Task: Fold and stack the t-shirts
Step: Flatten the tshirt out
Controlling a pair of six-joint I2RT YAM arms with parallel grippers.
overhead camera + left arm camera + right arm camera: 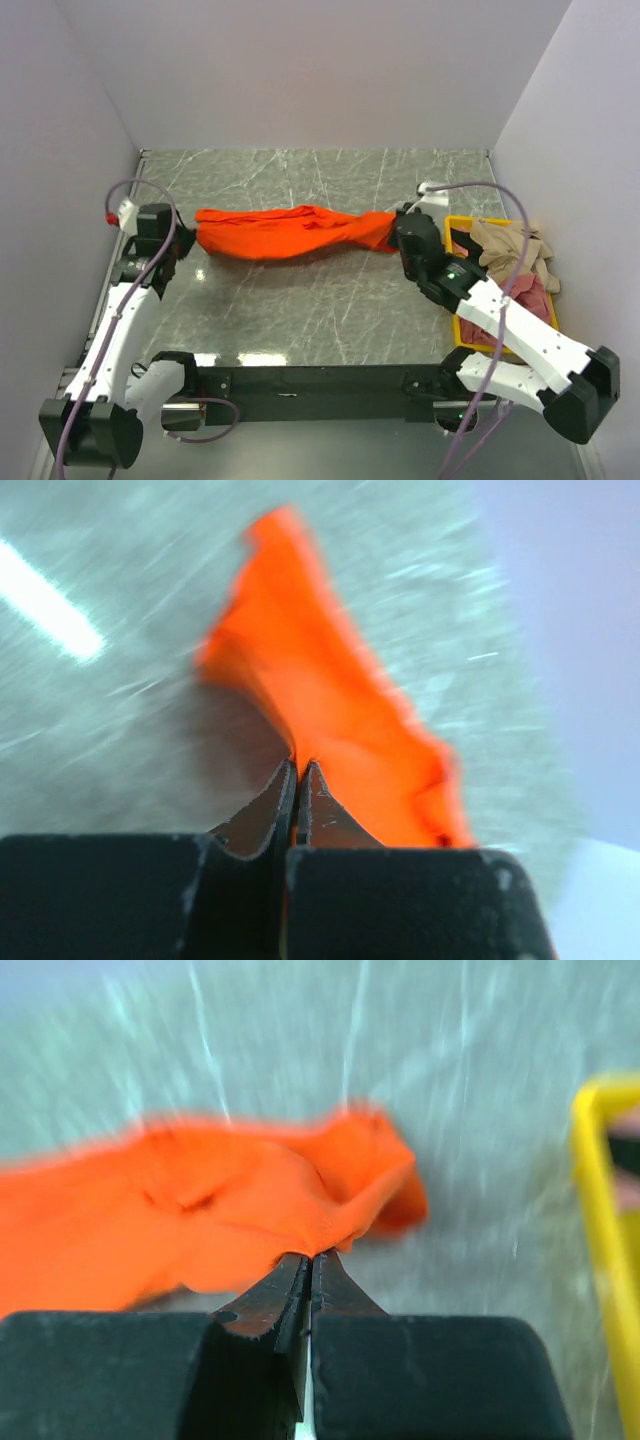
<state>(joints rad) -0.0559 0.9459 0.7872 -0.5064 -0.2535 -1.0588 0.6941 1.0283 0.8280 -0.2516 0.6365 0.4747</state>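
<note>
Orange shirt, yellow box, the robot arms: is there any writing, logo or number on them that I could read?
No readable text shows in any view.
Orange-red t-shirt: plain cloth, no print or tag showing.
Yellow bin: no label visible.
Left hand and right hand, each pinching the shirt: no markings to be seen; both wrist views are blurred.

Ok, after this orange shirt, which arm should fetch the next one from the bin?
Right. The yellow bin holding the beige shirt and pink shirt sits beside the right gripper; the left gripper grips the opposite end of the orange shirt.
</note>
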